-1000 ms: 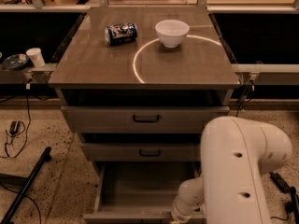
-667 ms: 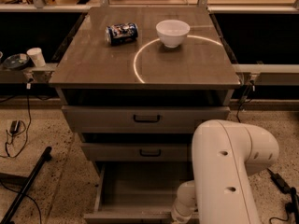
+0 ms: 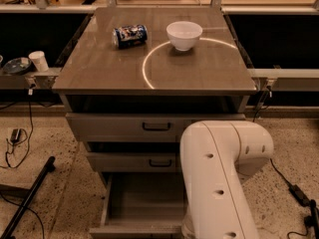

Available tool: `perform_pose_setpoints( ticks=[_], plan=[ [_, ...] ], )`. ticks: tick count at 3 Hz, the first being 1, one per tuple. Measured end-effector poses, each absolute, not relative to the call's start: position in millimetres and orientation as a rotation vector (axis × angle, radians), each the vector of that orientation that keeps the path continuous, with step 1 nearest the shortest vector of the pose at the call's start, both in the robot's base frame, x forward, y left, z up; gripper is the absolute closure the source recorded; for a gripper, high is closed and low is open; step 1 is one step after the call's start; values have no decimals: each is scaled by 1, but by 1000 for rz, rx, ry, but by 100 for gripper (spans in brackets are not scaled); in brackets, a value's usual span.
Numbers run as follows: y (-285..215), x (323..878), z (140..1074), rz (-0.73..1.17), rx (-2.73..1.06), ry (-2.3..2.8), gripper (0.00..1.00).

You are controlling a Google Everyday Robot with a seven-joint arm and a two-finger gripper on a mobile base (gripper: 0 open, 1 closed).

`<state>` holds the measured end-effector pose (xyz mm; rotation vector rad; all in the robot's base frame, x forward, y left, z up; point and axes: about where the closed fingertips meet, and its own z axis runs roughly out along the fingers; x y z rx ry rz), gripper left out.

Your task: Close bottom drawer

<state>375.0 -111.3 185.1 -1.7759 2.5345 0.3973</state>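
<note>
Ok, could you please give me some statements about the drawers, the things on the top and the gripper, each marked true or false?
1. The bottom drawer is pulled out, and its inside shows. True.
2. The can stands upright. False: it lies on its side on the cabinet top.
3. The white bowl sits inside the bottom drawer. False: it stands on the cabinet top, right of the can.
4. The gripper is out of view; only the white arm shows, in front of the drawer's right part. True.
</note>
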Motion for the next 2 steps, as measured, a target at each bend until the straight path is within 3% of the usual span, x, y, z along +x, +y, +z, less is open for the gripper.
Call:
perform_pose_setpoints(
  ticks=[1, 2],
  plan=[
    [-111, 375, 185, 397, -1776, 2535, 19],
    [-111, 375, 185, 397, -1776, 2535, 50]
  ],
)
